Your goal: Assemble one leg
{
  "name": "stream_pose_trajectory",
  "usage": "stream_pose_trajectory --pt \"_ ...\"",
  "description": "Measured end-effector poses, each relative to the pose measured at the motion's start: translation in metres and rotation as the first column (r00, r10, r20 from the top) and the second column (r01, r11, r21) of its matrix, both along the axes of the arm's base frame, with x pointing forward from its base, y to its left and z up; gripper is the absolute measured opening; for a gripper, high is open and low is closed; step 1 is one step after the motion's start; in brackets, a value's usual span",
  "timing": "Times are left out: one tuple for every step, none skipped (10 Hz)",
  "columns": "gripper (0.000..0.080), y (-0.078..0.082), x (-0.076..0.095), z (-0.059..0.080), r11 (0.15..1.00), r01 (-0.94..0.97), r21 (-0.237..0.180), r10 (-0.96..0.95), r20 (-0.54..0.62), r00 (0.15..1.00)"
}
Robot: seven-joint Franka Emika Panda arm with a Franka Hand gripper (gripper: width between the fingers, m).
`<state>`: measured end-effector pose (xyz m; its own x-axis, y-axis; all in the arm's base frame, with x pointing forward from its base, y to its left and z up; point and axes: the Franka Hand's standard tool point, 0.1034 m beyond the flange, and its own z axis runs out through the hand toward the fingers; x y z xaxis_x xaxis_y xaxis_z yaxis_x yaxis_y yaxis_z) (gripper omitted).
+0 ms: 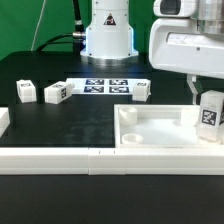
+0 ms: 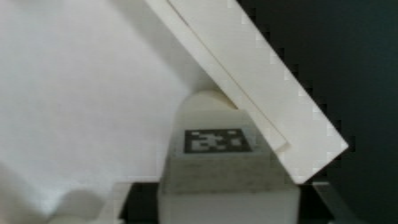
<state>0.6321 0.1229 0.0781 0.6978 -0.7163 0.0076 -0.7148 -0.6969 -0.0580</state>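
Note:
My gripper (image 1: 208, 106) is shut on a leg (image 1: 210, 116), a small white block with a black-and-white tag facing the camera. It holds the leg upright at the corner of the large white tray-like piece (image 1: 150, 138) on the exterior view's right. In the wrist view the leg (image 2: 217, 150) sits between my dark fingers (image 2: 153, 196), with the tray's raised rim (image 2: 249, 80) running diagonally just beyond it. I cannot tell whether the leg touches the tray. Three more legs lie on the black table: two (image 1: 24, 92) (image 1: 56, 93) at the left and one (image 1: 140, 91) near the middle.
The marker board (image 1: 105, 85) lies in front of the robot base (image 1: 108, 35). Long white rails (image 1: 60, 160) run along the front. A white piece (image 1: 3, 120) shows at the left edge.

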Motion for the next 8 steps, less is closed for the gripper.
stream_pose_trajectory --pt "0.0291 -0.0004 0.0001 0.0 0.993 0.118 0.014 -0.117 -0.006 0.993" --pt "0.0291 -0.0006 0.0004 0.0 0.981 0.192 0.025 -0.192 -0.013 0.981" --pt "0.0291 -0.001 0.0006 -0.0002 0.955 0.296 0.033 -0.296 -0.021 0.955" --pt "0.0291 -0.0003 0.0006 -0.0002 0.921 0.388 0.041 -0.387 -0.03 0.921" --pt "0.0291 -0.0004 0.0007 -0.0002 0.888 0.458 0.045 -0.457 -0.038 0.889" --pt "0.0291 -0.0004 0.0007 -0.0003 0.866 0.497 0.048 -0.495 -0.043 0.868" --pt "0.0291 -0.0008 0.0008 -0.0005 0.825 0.563 0.054 -0.561 -0.054 0.826" --pt "0.0294 -0.0006 0.0008 -0.0005 0.811 0.582 0.054 -0.58 -0.056 0.813"
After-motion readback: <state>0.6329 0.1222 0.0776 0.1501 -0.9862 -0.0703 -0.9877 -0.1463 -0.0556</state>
